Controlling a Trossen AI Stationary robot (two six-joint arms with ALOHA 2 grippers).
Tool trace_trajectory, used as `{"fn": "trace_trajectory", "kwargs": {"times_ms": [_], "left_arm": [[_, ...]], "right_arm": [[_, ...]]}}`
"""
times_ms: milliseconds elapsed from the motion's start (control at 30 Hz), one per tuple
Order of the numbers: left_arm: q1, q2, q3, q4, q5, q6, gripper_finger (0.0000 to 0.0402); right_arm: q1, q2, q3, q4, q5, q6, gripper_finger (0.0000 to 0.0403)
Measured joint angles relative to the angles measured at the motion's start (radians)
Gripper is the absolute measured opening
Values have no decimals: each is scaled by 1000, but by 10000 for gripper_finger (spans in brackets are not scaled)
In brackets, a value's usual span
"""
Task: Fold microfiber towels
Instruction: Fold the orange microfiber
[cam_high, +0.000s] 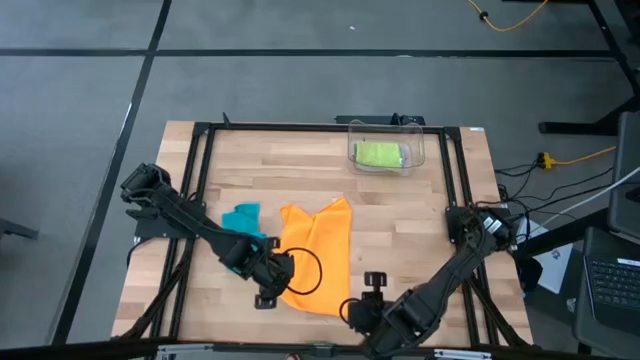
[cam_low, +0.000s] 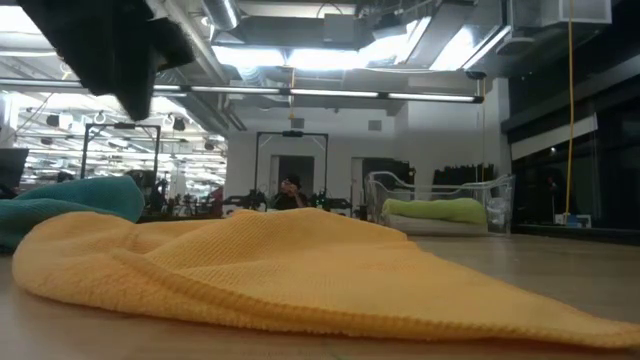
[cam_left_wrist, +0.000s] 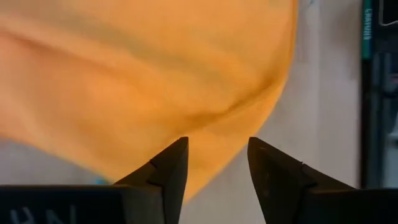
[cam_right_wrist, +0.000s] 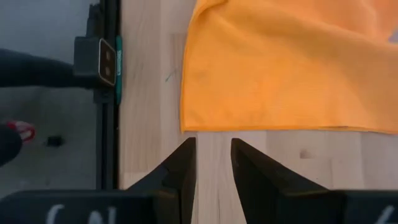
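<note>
Orange towel (cam_high: 318, 250) flat on worktop (cam_high: 400, 230). L tool (cam_left_wrist: 217, 163) at towel's left edge, jaws apart, empty. R tool (cam_right_wrist: 213, 163) near towel's front edge, jaws slightly apart, empty.

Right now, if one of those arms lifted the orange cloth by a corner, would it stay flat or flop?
Probably flop: the orange cloth already lies rumpled, humped in soft folds in the low view. It looks light for its size and thin at its edge, so it should drape and hang down. Its nubby weave seems unlikely to slip from the left pincer, open at its edge.
</note>
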Motion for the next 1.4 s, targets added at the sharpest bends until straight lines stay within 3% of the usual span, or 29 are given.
{"fn": "trace_trajectory", "kwargs": {"times_ms": [167,400,800,933,1100,1233,1400], "left_arm": [[-12,0,0,-1,-63,-3,160],[26,-1,-30,-52,114,97,156],[246,-5,-64,-102,245,342,156],[275,-47,-65,-114,314,397,156],[238,-201,-104,-95,296,414,156],[163,-408,-244,83,192,362,156],[74,-665,-542,623,81,368,156]], "right_arm": [[29,0,0,0,59,24,103],[51,0,0,14,59,28,103],[55,0,0,43,59,28,103],[55,0,0,44,59,28,103],[55,0,0,55,64,28,103],[55,0,0,76,104,28,103],[55,0,0,82,109,24,103]]}}
